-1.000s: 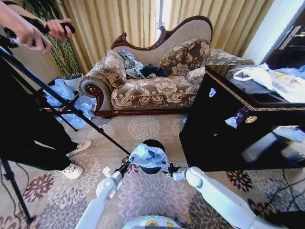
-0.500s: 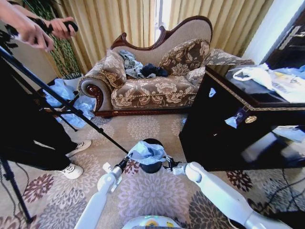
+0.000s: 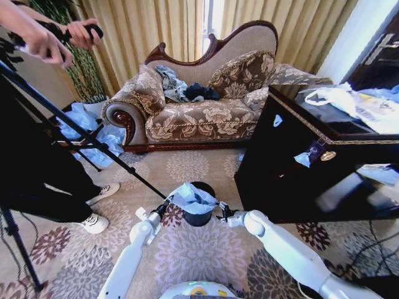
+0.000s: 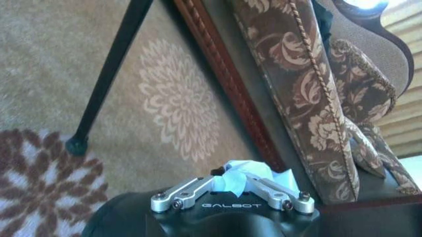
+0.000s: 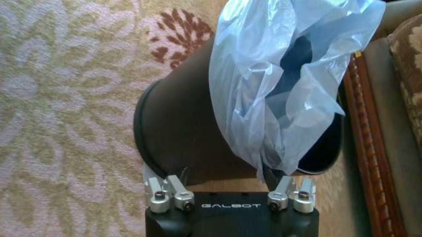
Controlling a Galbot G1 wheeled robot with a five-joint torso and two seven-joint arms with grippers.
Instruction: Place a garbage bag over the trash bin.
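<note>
The garbage bag (image 5: 283, 84) is thin, crinkly, see-through plastic. The trash bin (image 5: 185, 138) looks smooth and dull black. The carpet (image 3: 187, 249) is soft cloth.

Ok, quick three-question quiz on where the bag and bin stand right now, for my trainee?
1. True or false: the garbage bag is stretched evenly round the trash bin rim.
2. Which gripper is shut on the bag? A left, B right, C both.
3. Fill in: the bin stands on the ___.

Key: 1 false, it is bunched over the mouth. 2 A, the left gripper; the right gripper is open by the bin's wall. 3 carpet.
</note>
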